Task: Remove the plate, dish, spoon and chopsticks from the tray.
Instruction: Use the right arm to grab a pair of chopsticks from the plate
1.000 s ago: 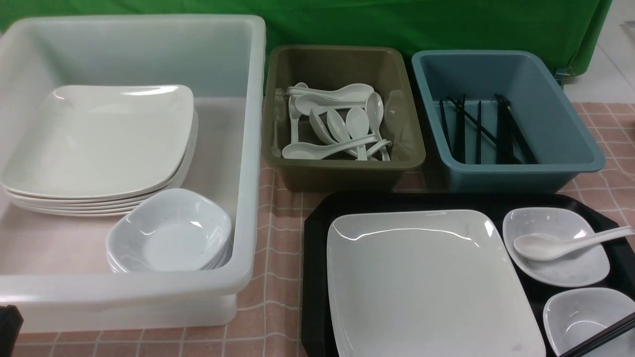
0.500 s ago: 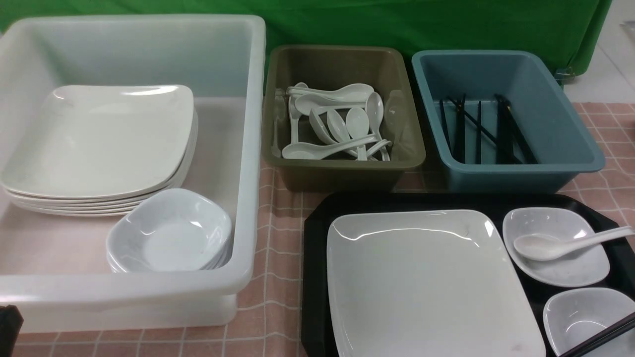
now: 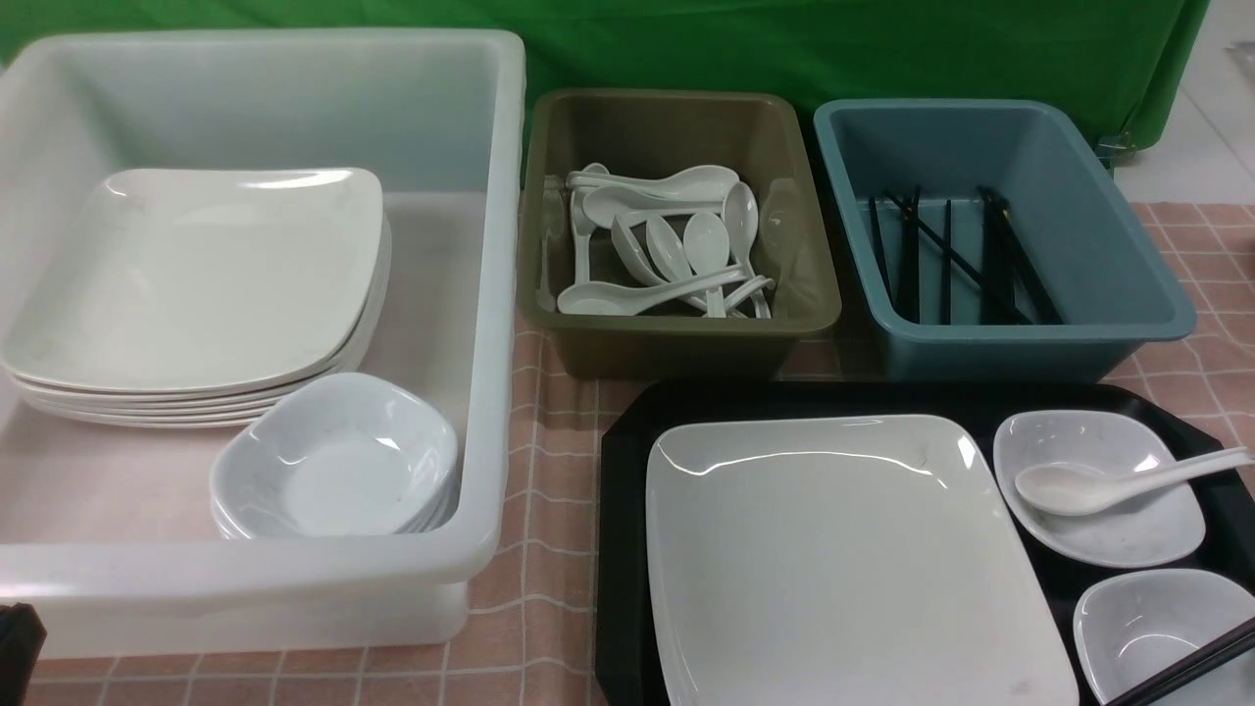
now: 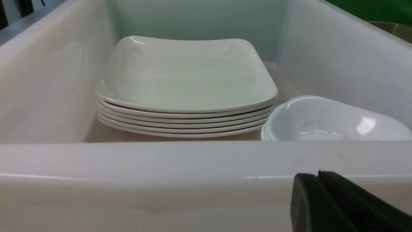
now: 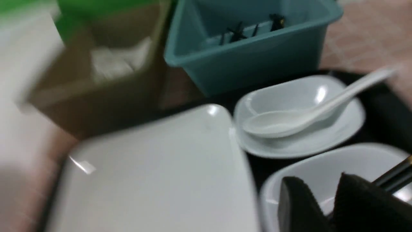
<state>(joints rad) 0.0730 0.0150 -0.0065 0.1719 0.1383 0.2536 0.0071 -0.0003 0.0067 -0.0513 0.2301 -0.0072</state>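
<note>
The black tray [image 3: 623, 471] sits at the front right. On it lie the large white plate [image 3: 843, 559], a small dish [image 3: 1128, 537] with the white spoon [image 3: 1108, 482] in it, and a nearer small dish [image 3: 1142, 628] with the black chopsticks [image 3: 1191, 665] across it. In the blurred right wrist view, my right gripper [image 5: 315, 178] is open and empty above the nearer dish [image 5: 322, 162], beside the chopsticks [image 5: 394, 175]; the plate [image 5: 161, 180] and spoon [image 5: 299, 119] also show there. My left gripper [image 4: 317, 175] is shut and empty, outside the white tub's near wall.
A big white tub [image 3: 495, 294] at the left holds stacked plates [image 3: 196, 275] and stacked small dishes [image 3: 333, 461]. An olive tub [image 3: 686, 338] holds several spoons. A blue tub [image 3: 1029, 343] holds several chopsticks. Green cloth hangs behind.
</note>
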